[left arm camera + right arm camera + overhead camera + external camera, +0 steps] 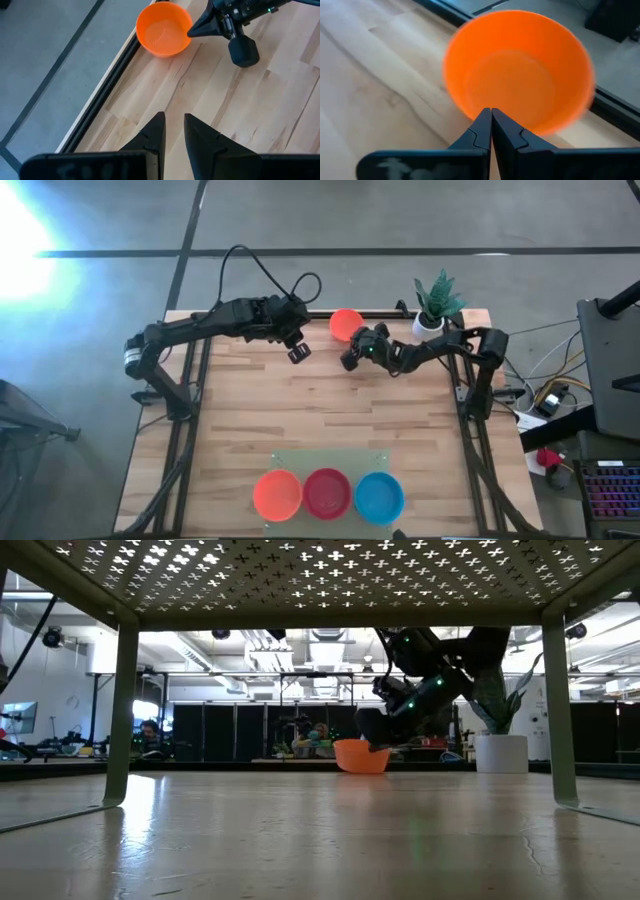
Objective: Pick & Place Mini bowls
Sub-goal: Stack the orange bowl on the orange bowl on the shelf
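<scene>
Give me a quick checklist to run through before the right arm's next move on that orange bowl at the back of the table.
1. Right tool on the rim of the small glossy orange plastic bowl: not yet, fingers shut on nothing at the near rim.
2. Bowl lifted off the wooden table: cannot tell; the low view shows it tilted at table level.
3. Left tool clear of the bowl: ok, apart from it, holding nothing.
4. White pot with green plant clear of the right arm: ok, behind it.
5. Bowl stacks, orange, red, blue, reachable: ok, uncovered at the front.
</scene>
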Controlling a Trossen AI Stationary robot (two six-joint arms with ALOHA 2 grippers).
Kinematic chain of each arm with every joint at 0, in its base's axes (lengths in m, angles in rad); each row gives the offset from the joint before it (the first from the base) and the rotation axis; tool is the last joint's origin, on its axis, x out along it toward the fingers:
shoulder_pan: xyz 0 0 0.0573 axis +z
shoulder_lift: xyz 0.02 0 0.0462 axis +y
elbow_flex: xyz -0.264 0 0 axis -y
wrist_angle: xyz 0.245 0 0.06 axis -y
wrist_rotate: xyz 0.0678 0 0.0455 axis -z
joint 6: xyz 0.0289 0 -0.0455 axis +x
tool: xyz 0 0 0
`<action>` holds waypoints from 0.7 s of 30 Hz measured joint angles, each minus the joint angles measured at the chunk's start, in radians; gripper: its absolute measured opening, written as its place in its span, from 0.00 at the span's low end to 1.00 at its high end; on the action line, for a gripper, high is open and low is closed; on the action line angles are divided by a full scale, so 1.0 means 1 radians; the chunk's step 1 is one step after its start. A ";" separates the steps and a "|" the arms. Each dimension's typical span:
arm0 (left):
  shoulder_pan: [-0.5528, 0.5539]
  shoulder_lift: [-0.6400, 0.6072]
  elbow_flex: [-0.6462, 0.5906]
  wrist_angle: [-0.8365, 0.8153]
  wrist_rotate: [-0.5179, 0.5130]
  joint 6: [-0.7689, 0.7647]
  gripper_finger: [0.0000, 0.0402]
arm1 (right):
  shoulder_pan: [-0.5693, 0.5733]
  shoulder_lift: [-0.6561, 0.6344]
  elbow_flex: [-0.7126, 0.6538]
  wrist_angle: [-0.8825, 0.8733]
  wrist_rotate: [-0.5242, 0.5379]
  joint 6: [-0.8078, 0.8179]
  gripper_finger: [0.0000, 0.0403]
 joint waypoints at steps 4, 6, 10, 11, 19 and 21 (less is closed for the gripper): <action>0.000 0.000 0.000 0.000 0.000 0.000 0.16 | 0.005 0.000 -0.001 0.000 0.000 -0.027 0.02; 0.000 0.000 0.000 0.000 0.000 0.000 0.16 | 0.004 -0.002 -0.003 -0.001 0.000 -0.027 0.02; 0.000 0.000 0.000 -0.001 0.000 0.000 0.16 | 0.004 -0.021 -0.003 -0.009 0.001 -0.041 0.02; -0.001 0.000 0.000 -0.001 0.000 0.000 0.16 | 0.004 -0.030 -0.004 -0.018 0.001 -0.048 0.02; -0.001 0.000 0.000 -0.001 0.000 -0.006 0.16 | 0.004 -0.130 -0.008 -0.204 0.018 -0.079 0.02; -0.001 0.000 0.000 -0.001 0.000 -0.009 0.16 | 0.004 -0.139 -0.015 -0.246 0.075 -0.075 0.02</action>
